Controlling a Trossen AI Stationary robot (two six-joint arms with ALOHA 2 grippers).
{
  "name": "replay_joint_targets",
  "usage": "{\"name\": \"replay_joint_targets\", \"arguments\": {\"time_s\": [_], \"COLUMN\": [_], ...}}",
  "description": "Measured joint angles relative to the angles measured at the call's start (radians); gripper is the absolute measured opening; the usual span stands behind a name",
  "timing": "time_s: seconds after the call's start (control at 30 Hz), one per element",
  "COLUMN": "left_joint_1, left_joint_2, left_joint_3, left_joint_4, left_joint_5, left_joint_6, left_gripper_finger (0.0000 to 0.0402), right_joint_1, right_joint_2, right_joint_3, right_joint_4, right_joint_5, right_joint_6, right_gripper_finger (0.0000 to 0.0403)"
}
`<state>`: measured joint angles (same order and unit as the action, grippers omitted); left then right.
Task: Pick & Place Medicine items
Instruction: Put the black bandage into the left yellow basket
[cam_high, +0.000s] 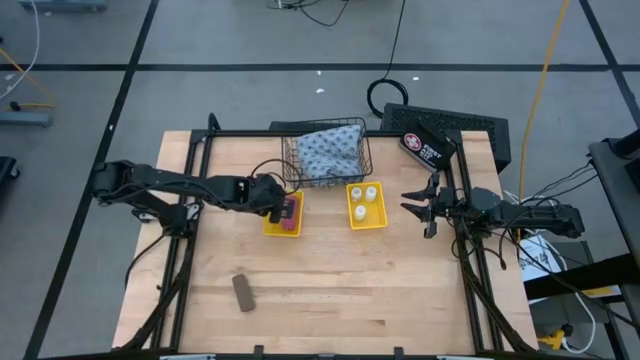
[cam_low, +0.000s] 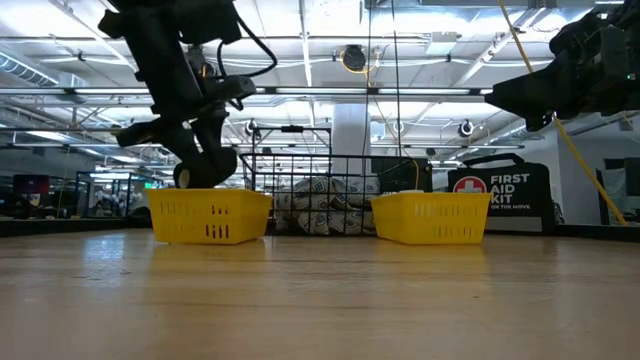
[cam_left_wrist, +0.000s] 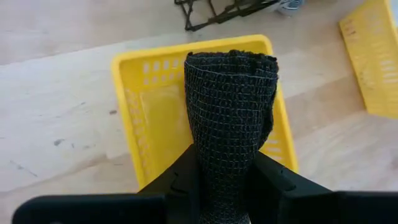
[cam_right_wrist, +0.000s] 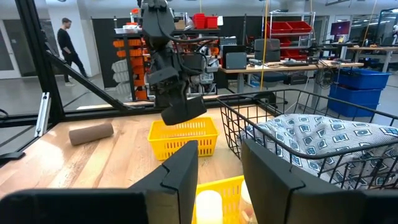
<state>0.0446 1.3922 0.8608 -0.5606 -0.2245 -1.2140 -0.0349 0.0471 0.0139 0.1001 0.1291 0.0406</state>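
Observation:
My left gripper (cam_high: 274, 200) is shut on the black oblong piece (cam_left_wrist: 230, 99), a roll of black mesh wrap, over the left yellow tray (cam_high: 270, 228). The brown piece (cam_high: 242, 291) lies on the table near the front. Three white bottles (cam_high: 360, 211) stand in the right yellow tray (cam_high: 380, 222). The blue-grey pouch (cam_high: 328, 150) lies in the wire basket (cam_high: 364, 163). My right gripper (cam_high: 418, 207) is open and empty, right of the right tray. My left gripper pinches the black piece by its end nearest the wrist (cam_left_wrist: 224, 171) between its two fingers. The fingers lie along the piece, slanting down from the table's left. The rest of the piece juts out past the fingertips, tilted, clear above the tray (cam_right_wrist: 183, 109).
A black first aid kit (cam_high: 428, 148) lies at the back right. A dark frame (cam_high: 200, 150) runs round the table top. Bare wood lies in front of the trays (cam_high: 350, 290). A person (cam_right_wrist: 67, 40) walks in the room beyond.

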Motion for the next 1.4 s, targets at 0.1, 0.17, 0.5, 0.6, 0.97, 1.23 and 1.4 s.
{"name": "replay_joint_targets", "arguments": {"time_s": [0.1,0.17,0.5,0.6,0.97,1.23,1.4], "left_joint_1": [-0.001,0.000,0.000,0.000,0.000,0.013,0.058], "left_joint_2": [0.012,0.025,0.126,0.129,0.129,0.128,0.093], "left_joint_3": [0.000,0.000,0.000,0.000,0.000,0.000,0.000], "left_joint_4": [0.000,-0.017,-0.012,-0.011,-0.011,-0.011,-0.013], "left_joint_5": [0.000,-0.001,0.037,0.037,0.021,0.020,0.103], "left_joint_6": [-0.011,-0.031,-0.052,-0.049,-0.087,-0.006,0.079], "left_gripper_finger": [0.0092,0.0092,0.0092,0.0092,0.0188,0.0255,0.0266], "right_joint_1": [0.000,0.000,0.000,0.000,0.000,0.000,0.000], "right_joint_2": [0.000,0.000,0.000,0.001,0.000,0.000,0.000], "right_joint_3": [0.000,0.000,0.000,0.000,0.000,0.000,0.000], "right_joint_4": [0.000,0.000,0.000,-0.001,0.000,0.000,0.000], "right_joint_5": [0.000,0.000,0.000,0.000,0.000,0.000,0.000], "right_joint_6": [0.000,0.000,0.000,0.000,0.000,0.000,0.000], "right_gripper_finger": [0.0114,0.0114,0.0114,0.0114,0.0114,0.0114,0.0114]}}
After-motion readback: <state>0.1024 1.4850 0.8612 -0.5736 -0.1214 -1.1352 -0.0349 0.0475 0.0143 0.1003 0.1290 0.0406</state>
